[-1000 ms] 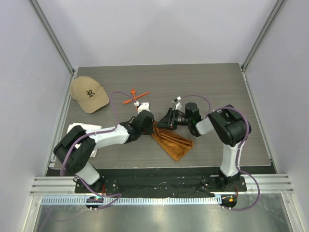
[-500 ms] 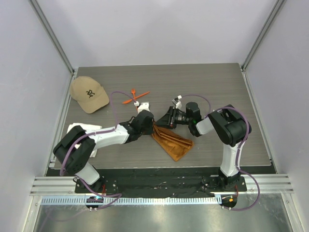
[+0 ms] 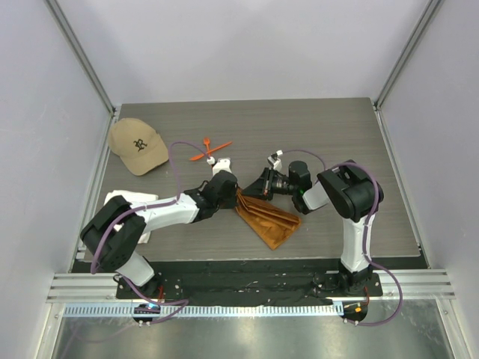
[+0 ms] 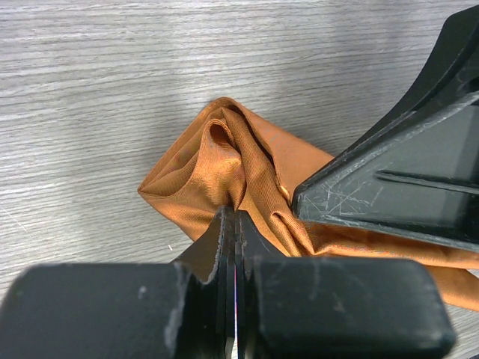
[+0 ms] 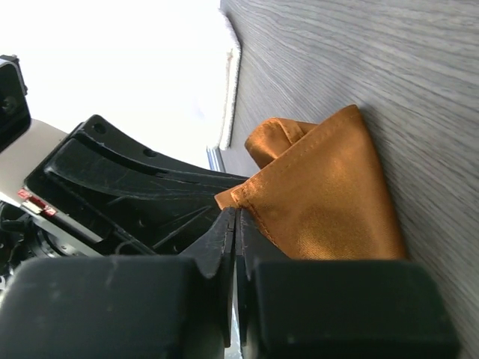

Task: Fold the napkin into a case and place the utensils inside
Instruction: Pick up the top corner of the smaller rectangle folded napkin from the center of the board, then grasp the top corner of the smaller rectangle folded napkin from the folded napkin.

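Observation:
The rust-orange napkin [image 3: 271, 221] lies bunched and partly folded on the table between both arms. My left gripper [image 3: 237, 193] is shut on a raised fold of the napkin [image 4: 217, 166], pinched at its tips [image 4: 231, 212]. My right gripper [image 3: 255, 191] faces it from the right and is shut on a hemmed corner of the napkin [image 5: 323, 202], with the tips [image 5: 236, 212] meeting right at the seam. The two grippers almost touch. Two bright-orange utensils [image 3: 209, 149] lie crossed behind the left gripper, apart from the cloth.
A tan cap [image 3: 137, 146] sits at the back left. A thick white towel [image 3: 120, 200] lies by the left edge, partly under the left arm. The right gripper's black finger [image 4: 397, 179] fills the right side of the left wrist view.
My right gripper has closed onto the napkin's corner, and its wrist has shifted slightly. The left gripper has kept its grip in the same place.

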`<state>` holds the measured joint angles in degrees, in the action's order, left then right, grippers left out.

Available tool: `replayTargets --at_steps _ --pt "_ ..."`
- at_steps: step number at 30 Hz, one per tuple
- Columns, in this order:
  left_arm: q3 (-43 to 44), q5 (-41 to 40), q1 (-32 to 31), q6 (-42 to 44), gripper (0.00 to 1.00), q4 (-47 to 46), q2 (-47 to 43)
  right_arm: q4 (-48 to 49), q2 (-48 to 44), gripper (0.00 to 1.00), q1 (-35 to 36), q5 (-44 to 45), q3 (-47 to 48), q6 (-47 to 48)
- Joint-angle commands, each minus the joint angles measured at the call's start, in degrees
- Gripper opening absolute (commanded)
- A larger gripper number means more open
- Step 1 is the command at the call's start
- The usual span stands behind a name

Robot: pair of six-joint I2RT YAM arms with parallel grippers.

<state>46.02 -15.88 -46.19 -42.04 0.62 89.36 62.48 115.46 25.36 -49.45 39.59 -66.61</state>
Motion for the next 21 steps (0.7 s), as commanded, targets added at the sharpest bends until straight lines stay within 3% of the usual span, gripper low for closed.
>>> replayTargets --at_steps 1,16,21 --pt "-0.2 -0.7 0.2 -0.5 0.00 -2.1 -1.9 2.2 1.3 0.04 -0.2 0.0 0.7 0.5" --pt "2.3 -0.5 -0.2 -0.3 0.00 -0.9 -1.1 -1.7 4.3 0.01 2.7 1.4 3.0 3.1" --pt "6.0 -1.8 -1.0 0.1 0.00 4.7 0.3 -6.7 6.0 0.01 4.3 3.1 4.3 6.8"
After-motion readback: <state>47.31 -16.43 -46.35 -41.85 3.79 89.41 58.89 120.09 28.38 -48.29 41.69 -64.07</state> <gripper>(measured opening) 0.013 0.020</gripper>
